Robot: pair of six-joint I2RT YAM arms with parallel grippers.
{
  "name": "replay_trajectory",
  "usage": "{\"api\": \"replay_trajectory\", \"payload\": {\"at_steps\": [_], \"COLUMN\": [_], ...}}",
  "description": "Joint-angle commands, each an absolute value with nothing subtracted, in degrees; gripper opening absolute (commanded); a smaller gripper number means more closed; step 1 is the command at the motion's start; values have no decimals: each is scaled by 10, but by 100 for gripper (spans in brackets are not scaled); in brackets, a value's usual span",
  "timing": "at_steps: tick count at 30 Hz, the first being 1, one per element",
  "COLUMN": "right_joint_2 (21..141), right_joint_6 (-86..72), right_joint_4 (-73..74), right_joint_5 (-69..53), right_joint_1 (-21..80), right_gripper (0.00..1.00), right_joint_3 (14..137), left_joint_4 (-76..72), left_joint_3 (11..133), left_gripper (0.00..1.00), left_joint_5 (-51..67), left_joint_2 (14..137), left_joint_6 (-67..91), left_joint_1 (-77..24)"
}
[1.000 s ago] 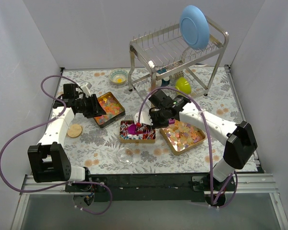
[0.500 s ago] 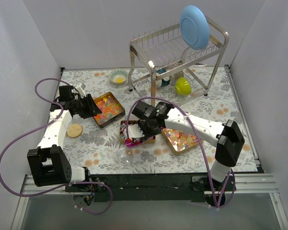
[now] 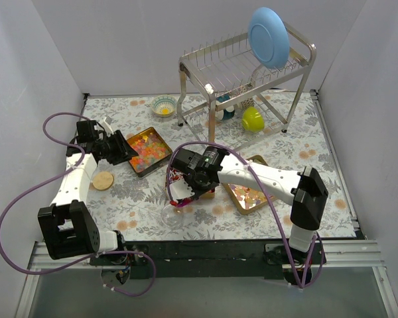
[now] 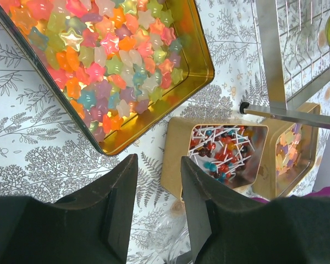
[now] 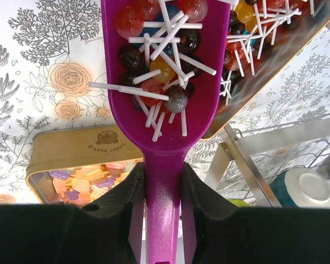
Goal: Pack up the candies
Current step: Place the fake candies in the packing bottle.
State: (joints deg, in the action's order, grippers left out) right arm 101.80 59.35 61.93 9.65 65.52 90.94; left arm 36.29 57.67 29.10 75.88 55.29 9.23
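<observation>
Swung off the tray [image 4: 175, 159], right pincer [image 5: 162, 192] clamps the scoop [image 5: 162, 137] of lollipops [image 5: 154, 88], tip aimed at the bowl [image 3: 172, 215] by the counter's [image 3: 305, 149] near edge.

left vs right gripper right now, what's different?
Left gripper is open and empty; right gripper is shut on the purple scoop by its handle. Left gripper hangs beside the star-candy tin; right gripper holds lollipops in the scoop. Both are black.

Lab booth, white panels [image 3: 46, 59], dish rack [image 3: 229, 63]
</observation>
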Motion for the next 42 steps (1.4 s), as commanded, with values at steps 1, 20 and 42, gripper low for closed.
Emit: {"api": "replay_trajectory", "payload": {"at_steps": [1, 20, 42], "right_joint_2": [1028, 1070, 1067], "right_joint_6": [651, 659, 633], "right_joint_4": [663, 729, 749], "right_joint_5": [137, 225, 281], "right_joint_1": [677, 721, 756], "right_gripper": [1, 1, 1], "right_joint_3": [943, 996, 993], "left_joint_4": [345, 339, 333], "left_joint_3": [573, 584, 573], "left_gripper": [37, 42, 43], "left_joint_5": [306, 310, 332], "left_joint_2": [732, 742, 718], "left_joint_6": [562, 574, 585], "left_joint_1": [101, 105, 105]}}
